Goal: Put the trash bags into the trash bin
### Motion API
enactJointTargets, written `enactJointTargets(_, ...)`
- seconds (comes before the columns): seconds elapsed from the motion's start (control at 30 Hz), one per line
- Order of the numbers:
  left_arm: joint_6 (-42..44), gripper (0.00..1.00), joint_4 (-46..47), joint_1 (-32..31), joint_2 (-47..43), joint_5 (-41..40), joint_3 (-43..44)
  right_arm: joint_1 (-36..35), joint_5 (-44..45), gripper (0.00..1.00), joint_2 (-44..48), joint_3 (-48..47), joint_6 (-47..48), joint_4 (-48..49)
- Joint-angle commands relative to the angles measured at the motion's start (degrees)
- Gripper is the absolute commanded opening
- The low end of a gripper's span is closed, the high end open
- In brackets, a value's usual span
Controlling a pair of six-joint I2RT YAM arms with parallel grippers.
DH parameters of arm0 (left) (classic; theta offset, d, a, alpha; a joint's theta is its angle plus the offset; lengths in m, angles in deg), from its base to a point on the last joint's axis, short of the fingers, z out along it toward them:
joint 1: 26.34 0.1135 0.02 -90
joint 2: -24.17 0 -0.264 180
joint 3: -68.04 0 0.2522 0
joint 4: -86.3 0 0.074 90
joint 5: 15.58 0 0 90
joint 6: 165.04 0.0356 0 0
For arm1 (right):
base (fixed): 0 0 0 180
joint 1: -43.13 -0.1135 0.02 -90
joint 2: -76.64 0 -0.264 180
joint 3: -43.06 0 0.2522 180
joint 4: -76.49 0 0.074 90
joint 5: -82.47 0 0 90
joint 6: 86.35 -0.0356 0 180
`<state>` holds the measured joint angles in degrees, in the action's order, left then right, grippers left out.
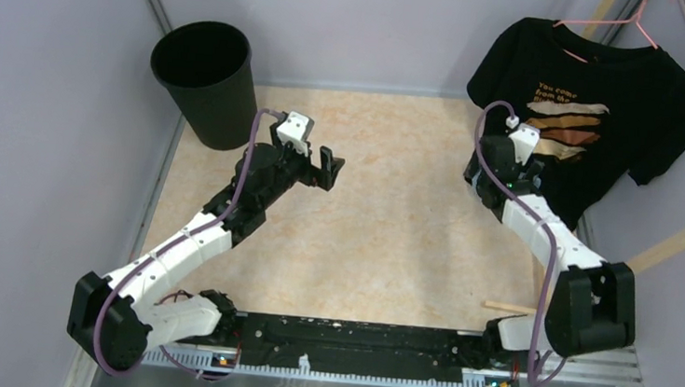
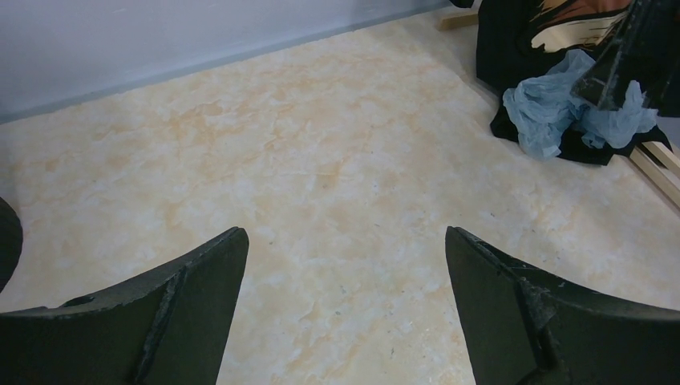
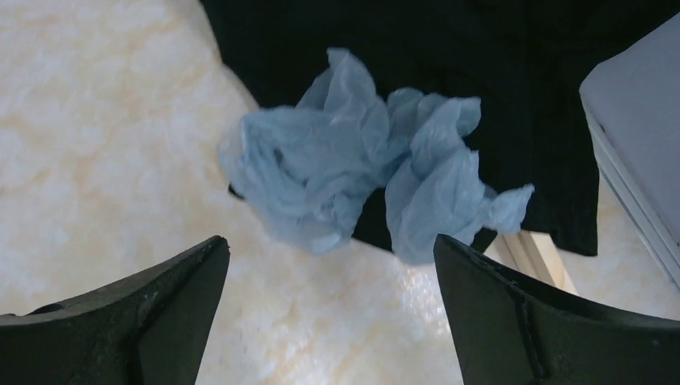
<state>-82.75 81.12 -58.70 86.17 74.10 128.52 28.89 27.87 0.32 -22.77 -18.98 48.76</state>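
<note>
Tabletop [image 1: 394, 207] of pale marbled beige fills the middle of the overhead view, with lavender walls [image 1: 36, 129] closing it in. At its far right a black printed T-shirt [image 1: 628, 97] hangs from a pink hanger [image 1: 615, 25], its lower part spread over the table's edge.

The left arm [image 1: 195, 237] reaches diagonally toward the far middle. The right arm [image 1: 541, 230] folds up along the right side, its wrist close to the shirt.

The trash bin [image 1: 206, 83], round and black, stands upright at the far left corner with its mouth open to the camera. The left arm's wrist is near it.

The trash bag [image 3: 353, 176], thin, light blue and crumpled into a loose wad, lies at the far right. It rests partly on the shirt's hem and partly on the bare tabletop, well apart from the bin. A pale wooden strip [image 3: 533, 253] shows just beside it, under the shirt's edge. The left wrist camera catches the same bag [image 2: 561, 112] far across the table.

The right gripper [image 3: 329, 241] hangs over the bag with its fingers spread wide. The bag shows between them, beyond their tips, and nothing is in its grasp. The left gripper [image 2: 345, 233] is spread equally wide over bare tabletop and carries nothing. A short wooden stick [image 1: 508, 307] lies near the right arm's base.
</note>
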Motion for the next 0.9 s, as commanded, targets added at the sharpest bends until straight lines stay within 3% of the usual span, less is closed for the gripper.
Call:
enactJointTargets(0.0,0.9,0.99,2.1,-0.2,0.1,-1.2,2.3,3.8,2.9,0.99,-7.5,-7.0,0.2,4.1)
enactJointTargets(0.23,0.9,0.99,1.8,-0.2,0.6,-0.7,2.8,5.1,-0.2,0.96,-20.2,-11.2,1.0,3.0)
enactJointTargets(0.4,0.6,0.99,1.3,-0.2,1.0,-0.6,3.3,4.5,-12.1,0.56,-21.5,-8.7,0.9,2.3)
enactJointTargets(0.53,0.1,0.99,0.5,-0.2,1.6,-0.1,3.8,-1.7,-15.4,0.19,-13.4,-0.7,2.1,4.6)
enactJointTargets(0.63,-0.5,0.99,0.0,-0.2,2.5,1.9,4.4,-10.3,-16.7,0.05,-4.5,5.1,5.1,7.1)
enactJointTargets(0.73,-1.3,0.99,-1.1,-0.2,4.8,5.8,5.7,-15.3,-24.4,0.00,1.4,9.0,7.2,8.7)
enactJointTargets(0.87,-3.2,0.99,-3.9,-0.2,8.7,10.3,8.5,-16.6,-45.8,0.00,4.5,12.6,1.8,15.4)
